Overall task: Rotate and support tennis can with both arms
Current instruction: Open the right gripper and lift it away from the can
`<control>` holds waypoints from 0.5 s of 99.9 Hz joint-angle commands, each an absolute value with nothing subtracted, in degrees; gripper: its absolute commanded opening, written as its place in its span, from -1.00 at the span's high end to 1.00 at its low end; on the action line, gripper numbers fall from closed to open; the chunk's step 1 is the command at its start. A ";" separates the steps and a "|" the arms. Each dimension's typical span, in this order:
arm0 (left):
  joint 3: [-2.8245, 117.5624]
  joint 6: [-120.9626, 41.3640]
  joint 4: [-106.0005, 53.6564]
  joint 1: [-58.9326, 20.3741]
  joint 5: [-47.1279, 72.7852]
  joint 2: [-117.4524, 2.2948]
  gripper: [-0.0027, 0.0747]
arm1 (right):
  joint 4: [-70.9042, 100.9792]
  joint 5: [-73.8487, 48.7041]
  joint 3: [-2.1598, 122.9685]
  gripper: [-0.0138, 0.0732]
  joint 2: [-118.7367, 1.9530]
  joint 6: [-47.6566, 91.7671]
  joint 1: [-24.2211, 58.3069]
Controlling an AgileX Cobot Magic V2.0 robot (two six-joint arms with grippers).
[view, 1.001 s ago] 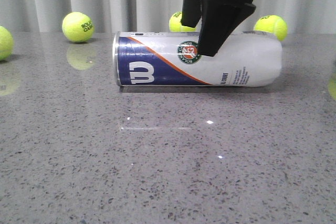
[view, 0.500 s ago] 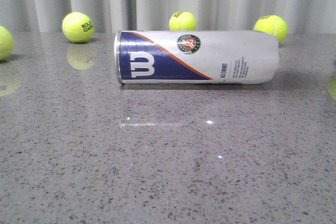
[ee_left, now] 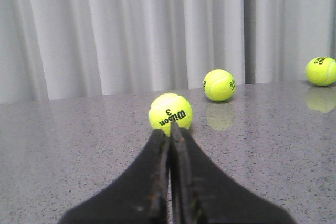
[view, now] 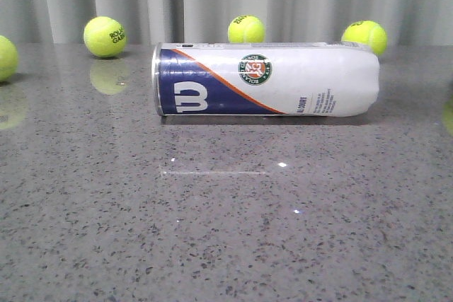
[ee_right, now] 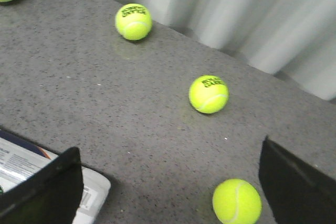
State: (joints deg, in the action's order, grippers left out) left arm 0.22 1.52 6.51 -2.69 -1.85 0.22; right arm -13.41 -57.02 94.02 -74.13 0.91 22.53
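The tennis can (view: 265,80) lies on its side on the grey table, navy W end with silver rim to the left, white end to the right. No gripper shows in the front view. In the right wrist view my right gripper (ee_right: 168,174) is open and empty, raised above the table; a corner of the can's white end (ee_right: 89,192) shows by one finger (ee_right: 44,190). In the left wrist view my left gripper (ee_left: 170,129) is shut and empty, low over the table, pointing at a yellow ball (ee_left: 170,112). The can is out of that view.
Yellow tennis balls stand along the back of the table (view: 105,36) (view: 246,30) (view: 365,35), one at the left edge (view: 6,57). The right wrist view shows several balls, one between the fingers (ee_right: 237,202). A grey curtain hangs behind.
The right gripper, which was over the can's middle, has lifted up out of the front view. The can has rolled slightly, back and then forward, and stays lying on its side.
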 commanded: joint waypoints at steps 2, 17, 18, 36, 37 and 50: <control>-2.55 2.01 5.97 -3.05 -6.49 2.52 0.99 | -17.12 -54.17 91.76 -0.84 -67.94 -1.60 21.36; -2.55 2.01 5.97 -3.05 -6.49 2.52 0.99 | -17.00 -52.88 82.36 -0.84 -60.11 -3.52 19.59; -2.55 2.01 5.97 -3.05 -6.49 2.52 0.99 | -17.00 -52.54 81.82 -0.84 -59.26 -3.63 19.52; -2.55 2.01 5.97 -3.05 -6.49 2.52 0.99 | -17.00 -45.07 66.39 -0.84 -48.09 -6.68 18.15; -2.55 2.01 5.97 -3.05 -6.49 2.52 0.99 | -17.00 -44.39 65.14 -0.84 -47.15 -7.02 18.08; -2.55 2.01 5.97 -3.05 -6.49 2.52 0.99 | -17.04 -38.43 54.40 -0.84 -38.73 -10.57 17.39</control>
